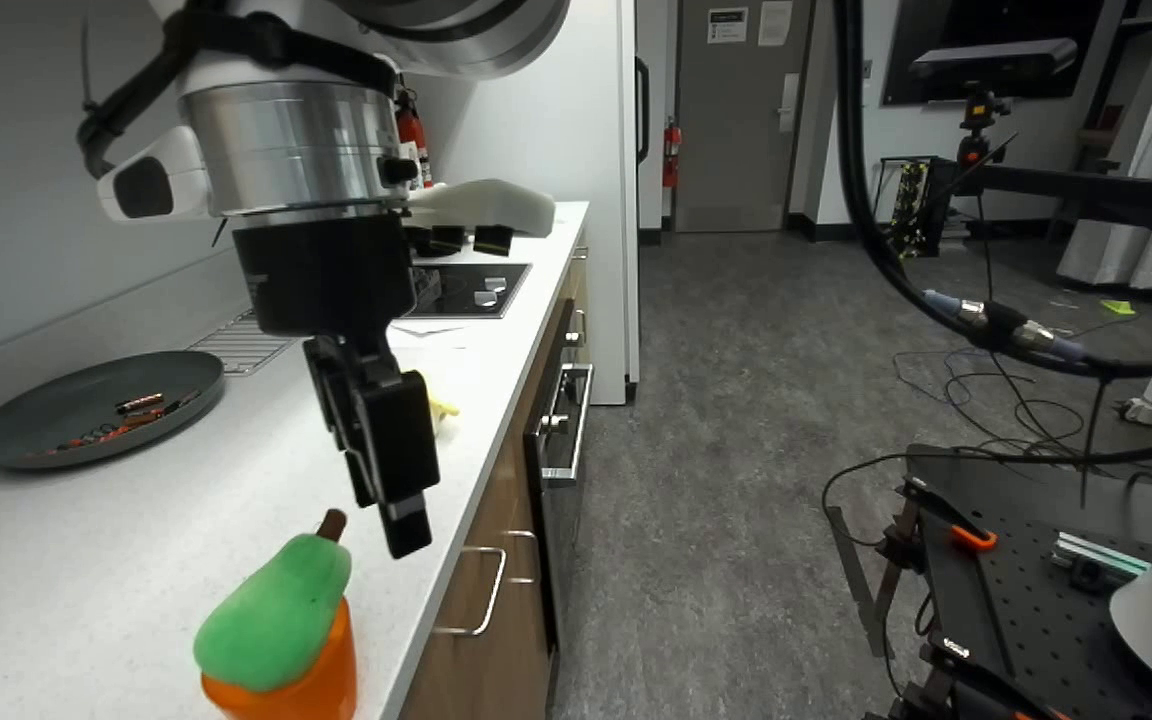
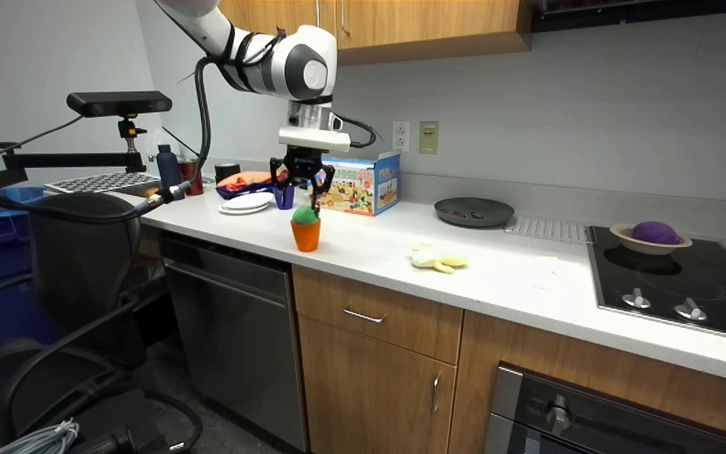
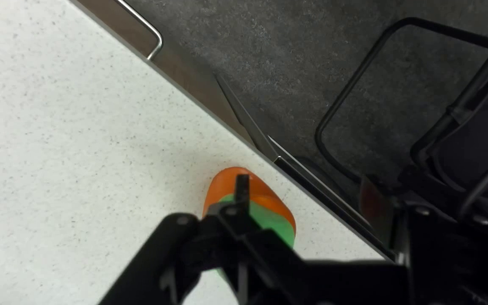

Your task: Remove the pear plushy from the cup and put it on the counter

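The green pear plushy (image 1: 276, 610) sits tilted in the orange cup (image 1: 326, 675), its brown stem pointing up towards my gripper (image 1: 386, 515). The cup stands upright on the white counter (image 1: 86, 560), close to its front edge. In an exterior view the gripper (image 2: 299, 197) is open and empty just above the pear (image 2: 304, 215) and the cup (image 2: 305, 236). In the wrist view one finger of the gripper (image 3: 304, 186) covers part of the pear (image 3: 275, 222) and the cup (image 3: 227, 182). The other finger appears over the counter's front edge. The stem is hidden there.
A dark plate (image 2: 474, 212) with batteries lies by the wall. A food-set box (image 2: 353, 186), white plates (image 2: 246, 202) and a blue cup (image 2: 283, 197) stand behind the gripper. A pale yellow lump (image 2: 437, 257) lies further along, before the cooktop (image 2: 665, 280).
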You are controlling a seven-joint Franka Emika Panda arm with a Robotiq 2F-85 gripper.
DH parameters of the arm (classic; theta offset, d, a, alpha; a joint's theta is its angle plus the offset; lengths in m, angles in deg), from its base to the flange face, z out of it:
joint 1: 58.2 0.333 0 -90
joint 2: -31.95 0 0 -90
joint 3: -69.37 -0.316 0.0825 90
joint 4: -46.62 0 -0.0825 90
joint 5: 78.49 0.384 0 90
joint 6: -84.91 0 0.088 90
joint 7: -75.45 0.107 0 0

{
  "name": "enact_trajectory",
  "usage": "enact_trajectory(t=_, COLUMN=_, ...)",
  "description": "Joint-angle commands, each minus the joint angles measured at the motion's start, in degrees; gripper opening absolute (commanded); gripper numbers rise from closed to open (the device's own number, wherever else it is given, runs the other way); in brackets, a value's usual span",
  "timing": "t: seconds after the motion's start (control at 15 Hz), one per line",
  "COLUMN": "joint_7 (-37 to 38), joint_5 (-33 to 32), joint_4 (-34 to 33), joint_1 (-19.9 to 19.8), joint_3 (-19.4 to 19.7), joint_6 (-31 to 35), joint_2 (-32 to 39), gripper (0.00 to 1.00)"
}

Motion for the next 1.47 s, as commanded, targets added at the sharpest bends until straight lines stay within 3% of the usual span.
enact_trajectory(t=0.0, joint_7=0.17, joint_5=-0.08, joint_4=-0.26, joint_1=-0.02, joint_3=-0.11, joint_6=-0.25, joint_2=0.12, gripper=0.76)
enact_trajectory(t=0.13, joint_7=0.18, joint_5=-0.08, joint_4=-0.14, joint_1=-0.03, joint_3=-0.11, joint_6=-0.25, joint_2=0.12, gripper=0.91)
enact_trajectory(t=0.47, joint_7=0.18, joint_5=-0.08, joint_4=-0.13, joint_1=-0.03, joint_3=-0.11, joint_6=-0.25, joint_2=0.12, gripper=0.93)
enact_trajectory(t=0.6, joint_7=0.05, joint_5=-0.77, joint_4=0.06, joint_1=0.09, joint_3=0.03, joint_6=0.48, joint_2=0.02, gripper=1.00)
enact_trajectory(t=1.0, joint_7=-0.75, joint_5=-5.56, joint_4=-5.47, joint_1=1.08, joint_3=0.39, joint_6=4.87, joint_2=4.91, gripper=1.00)
enact_trajectory(t=1.4, joint_7=-3.86, joint_5=-7.03, joint_4=-13.13, joint_1=2.27, joint_3=-0.87, joint_6=4.58, joint_2=12.65, gripper=1.00)
